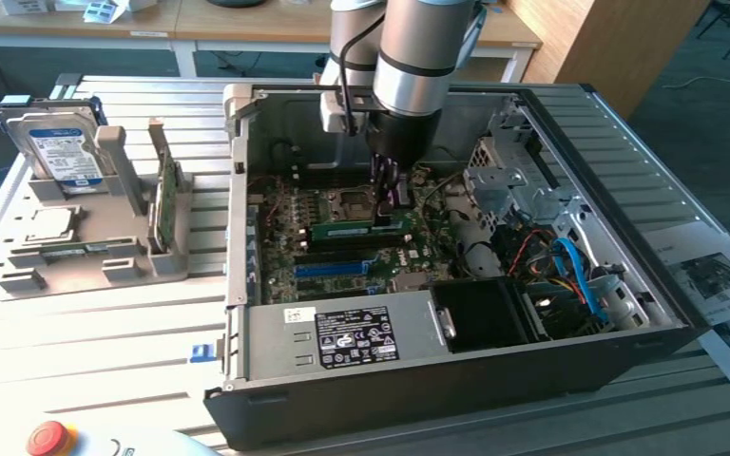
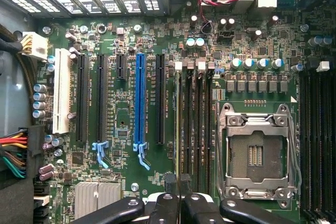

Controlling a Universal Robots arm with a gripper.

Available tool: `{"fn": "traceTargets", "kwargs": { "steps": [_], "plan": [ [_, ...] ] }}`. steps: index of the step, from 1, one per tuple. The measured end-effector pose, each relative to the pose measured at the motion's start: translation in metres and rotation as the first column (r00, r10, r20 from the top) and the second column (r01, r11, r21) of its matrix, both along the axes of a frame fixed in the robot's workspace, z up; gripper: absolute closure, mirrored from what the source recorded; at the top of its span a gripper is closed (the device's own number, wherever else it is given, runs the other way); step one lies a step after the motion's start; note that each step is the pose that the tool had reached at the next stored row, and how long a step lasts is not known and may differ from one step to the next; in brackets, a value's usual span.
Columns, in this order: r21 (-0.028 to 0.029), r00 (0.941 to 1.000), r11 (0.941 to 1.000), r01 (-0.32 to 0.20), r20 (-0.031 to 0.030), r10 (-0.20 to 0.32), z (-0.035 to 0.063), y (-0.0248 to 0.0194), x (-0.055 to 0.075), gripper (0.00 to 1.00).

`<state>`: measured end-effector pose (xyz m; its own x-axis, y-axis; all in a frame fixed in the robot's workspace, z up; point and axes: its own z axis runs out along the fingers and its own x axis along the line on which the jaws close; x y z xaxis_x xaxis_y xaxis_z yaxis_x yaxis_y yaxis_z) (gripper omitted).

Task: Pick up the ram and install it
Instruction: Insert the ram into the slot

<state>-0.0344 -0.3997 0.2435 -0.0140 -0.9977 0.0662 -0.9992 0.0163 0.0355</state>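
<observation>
Wooden desks [image 1: 213,24] line the back of the room, and in front of them a slatted metal table [image 1: 86,328] carries an open computer case [image 1: 467,404] lying on its side. On the exterior view's left a grey holder [image 1: 149,261] keeps a hard drive [image 1: 61,152] and a tall green expansion card [image 1: 163,199] upright, with a square processor chip [image 1: 48,224] lying flat before them; a red stop button [image 1: 50,437] sits at the near edge and printed sheets [image 1: 726,275] lie on the exterior view's right. Inside the case, the labelled power supply [image 1: 339,337] and a blue cable [image 1: 574,266] crowd the near side, while the arm drops straight down over the motherboard [image 1: 320,271]. The ram [image 1: 346,228] lies along a memory slot beside the processor socket [image 1: 346,201], and the end effector [image 1: 391,209] stands at the stick's end toward the exterior view's right. From above, the wrist view gives what the arm hides outside: the blue slot [image 2: 139,103], a white slot [image 2: 61,90], the open socket frame [image 2: 255,153], a finned heatsink [image 2: 97,198], a coloured wire bundle [image 2: 13,153], and the end effector [image 2: 177,184] with its black fingers [image 2: 169,184] drawn narrow, nearly together. They seem to pinch the ram edge-on, though the stick itself is hard to make out there.
</observation>
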Motion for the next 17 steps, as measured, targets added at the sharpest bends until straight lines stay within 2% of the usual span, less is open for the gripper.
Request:
{"fn": "traceTargets", "kwargs": {
  "steps": [8, 17],
  "plan": [
    [-0.0001, 0.9998, 0.9998, 0.021, 0.0000, -0.021, 0.0001, 0.0000, -0.0003, 0.88],
    [-0.0001, 0.9998, 0.9998, 0.020, 0.0000, -0.020, 0.0000, 0.0000, -0.0005, 0.88]
  ]
}}
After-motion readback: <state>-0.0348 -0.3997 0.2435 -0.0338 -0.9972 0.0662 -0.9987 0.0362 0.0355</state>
